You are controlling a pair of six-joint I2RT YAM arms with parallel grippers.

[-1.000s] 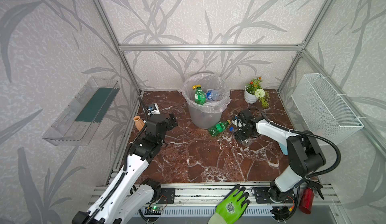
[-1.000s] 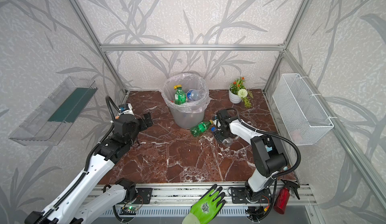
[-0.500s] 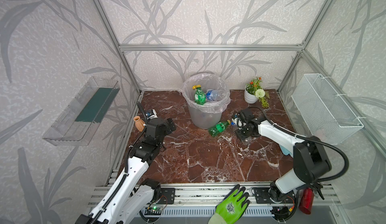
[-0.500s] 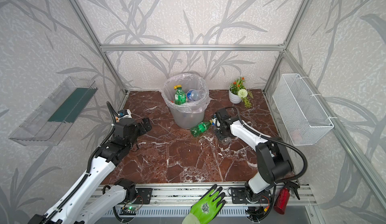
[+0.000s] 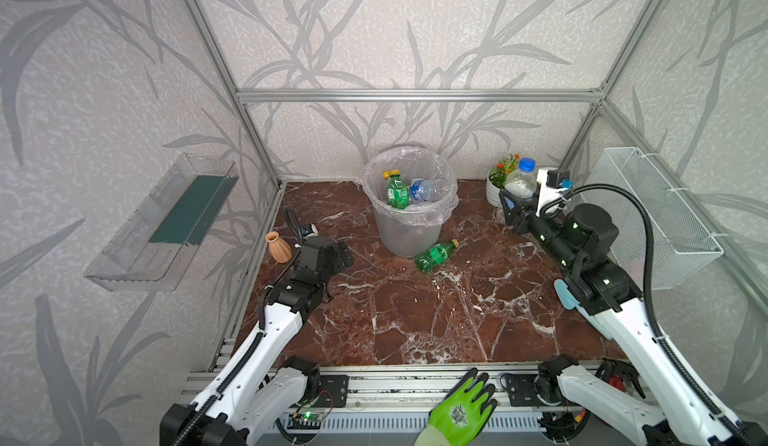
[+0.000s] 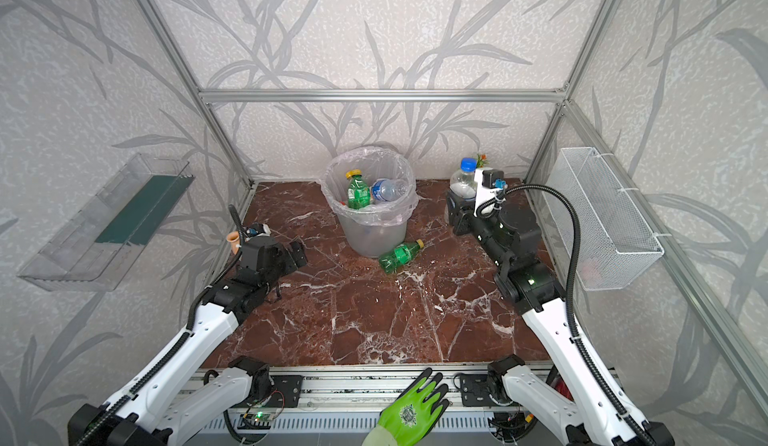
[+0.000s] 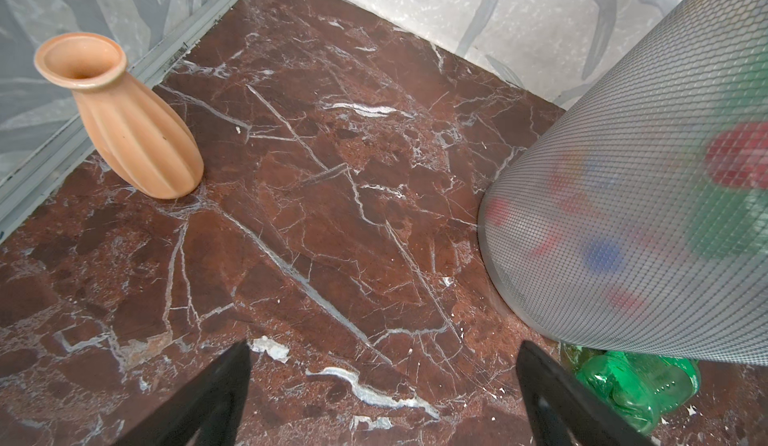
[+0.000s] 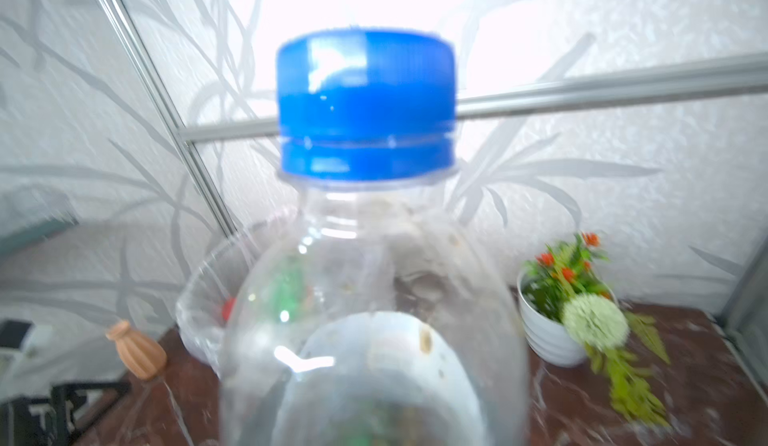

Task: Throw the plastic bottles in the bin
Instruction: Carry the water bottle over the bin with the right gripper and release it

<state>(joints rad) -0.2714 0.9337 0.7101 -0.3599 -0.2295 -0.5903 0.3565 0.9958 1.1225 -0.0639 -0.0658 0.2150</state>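
Right gripper (image 5: 515, 209) squeezing shut on clear bottle (image 5: 520, 183), holding it up off floor. Bottle standing tall, blue cap pointing up. Bin (image 5: 399, 236) sitting to left of it, toward middle, gap between. Bottle needing to go sideways over bin rim. Left gripper (image 5: 337, 257) gaping wide, holding nothing, hanging low near vase (image 5: 278, 247). Green bottle (image 5: 436, 255) lying flat on floor, just beside bin's bottom, between arms.

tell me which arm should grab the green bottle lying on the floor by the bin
Left. The left end effector is open and empty, and its wrist view shows the green bottle close by. The right end effector is shut on a clear bottle, held up in the air.
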